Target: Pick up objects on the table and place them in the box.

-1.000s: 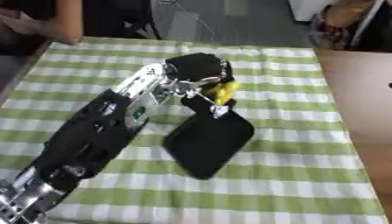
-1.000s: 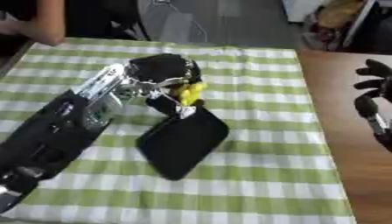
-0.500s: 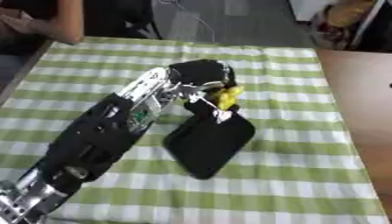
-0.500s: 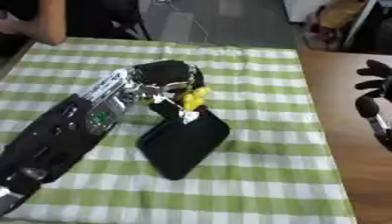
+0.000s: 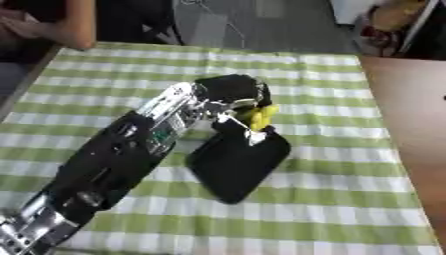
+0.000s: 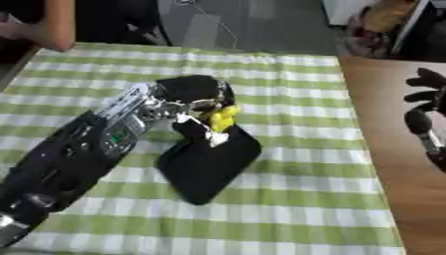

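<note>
Yellow object (image 5: 259, 116) sits in our left hand (image 5: 231, 94), fingers curled round it, above the near-middle of the green-checked tablecloth (image 5: 331, 94). It looks elongated, its long axis running from upper right down toward lower left, with the lower end touching or just over the black tray (image 5: 237, 162). That tray lies flat on the cloth, its long axis slanting from upper right to lower left. Our right hand (image 6: 426, 117) rests at the right edge over bare wood, fingers relaxed and spread.
</note>
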`<action>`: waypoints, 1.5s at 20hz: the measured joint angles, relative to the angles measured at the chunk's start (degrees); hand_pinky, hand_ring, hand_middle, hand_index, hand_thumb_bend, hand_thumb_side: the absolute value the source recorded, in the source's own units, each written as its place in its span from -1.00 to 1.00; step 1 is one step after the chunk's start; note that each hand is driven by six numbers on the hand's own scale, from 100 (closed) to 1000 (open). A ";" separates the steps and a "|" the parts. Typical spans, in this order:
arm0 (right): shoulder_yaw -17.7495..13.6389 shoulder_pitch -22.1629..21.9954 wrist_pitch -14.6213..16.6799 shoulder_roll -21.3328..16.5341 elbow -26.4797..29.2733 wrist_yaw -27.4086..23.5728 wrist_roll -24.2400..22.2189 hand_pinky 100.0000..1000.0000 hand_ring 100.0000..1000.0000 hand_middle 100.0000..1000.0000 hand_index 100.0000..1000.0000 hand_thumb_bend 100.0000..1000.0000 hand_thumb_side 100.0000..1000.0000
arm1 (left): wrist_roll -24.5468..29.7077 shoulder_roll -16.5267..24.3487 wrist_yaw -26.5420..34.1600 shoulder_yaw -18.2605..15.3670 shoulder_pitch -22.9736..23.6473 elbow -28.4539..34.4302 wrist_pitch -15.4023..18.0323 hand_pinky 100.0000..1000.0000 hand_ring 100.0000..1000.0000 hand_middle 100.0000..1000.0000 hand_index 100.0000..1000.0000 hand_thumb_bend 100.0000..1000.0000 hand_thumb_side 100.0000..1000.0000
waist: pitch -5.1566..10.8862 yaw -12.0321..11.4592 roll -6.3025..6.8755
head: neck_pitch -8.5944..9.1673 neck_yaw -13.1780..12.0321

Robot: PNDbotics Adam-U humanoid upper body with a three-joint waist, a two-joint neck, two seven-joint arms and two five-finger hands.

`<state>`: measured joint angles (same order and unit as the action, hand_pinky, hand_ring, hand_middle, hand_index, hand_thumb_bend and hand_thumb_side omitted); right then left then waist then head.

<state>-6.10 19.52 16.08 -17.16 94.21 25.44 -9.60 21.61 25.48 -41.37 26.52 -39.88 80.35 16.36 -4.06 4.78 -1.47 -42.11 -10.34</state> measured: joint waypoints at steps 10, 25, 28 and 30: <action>-0.04 0.00 -0.01 0.00 0.00 0.00 0.01 0.09 0.31 0.50 0.87 0.28 0.91 | 2.45 0.05 -2.59 0.01 1.62 -1.06 2.64 -0.14 -0.13 0.04 0.14 -0.25 0.10 | -0.03 -0.01 0.00 | 0.00 -0.05; -0.05 0.00 -0.10 0.00 0.00 -0.03 0.10 0.09 0.30 0.50 0.87 0.28 0.90 | 1.62 0.05 -4.60 -0.41 2.01 -3.28 4.82 0.11 0.17 0.33 0.38 0.13 0.34 | -0.06 -0.03 -0.02 | 0.00 -0.22; -0.05 0.00 -0.10 0.00 0.00 -0.03 0.10 0.09 0.31 0.50 0.87 0.28 0.91 | 1.48 0.05 -4.84 -0.42 2.01 -3.29 4.96 0.20 0.24 0.39 0.40 0.16 0.35 | -0.06 -0.03 -0.02 | 0.00 -0.22; -0.05 0.00 -0.10 0.00 0.00 -0.03 0.10 0.09 0.30 0.50 0.87 0.28 0.90 | 1.41 0.05 -5.00 -0.43 2.01 -3.29 5.02 0.26 0.29 0.43 0.42 0.22 0.37 | -0.06 -0.03 -0.02 | 0.00 -0.23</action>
<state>-6.15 19.52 15.98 -17.16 94.21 25.40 -9.50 23.03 25.53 -46.37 26.09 -37.87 77.06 21.38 -4.12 4.76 -1.50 -42.12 -10.57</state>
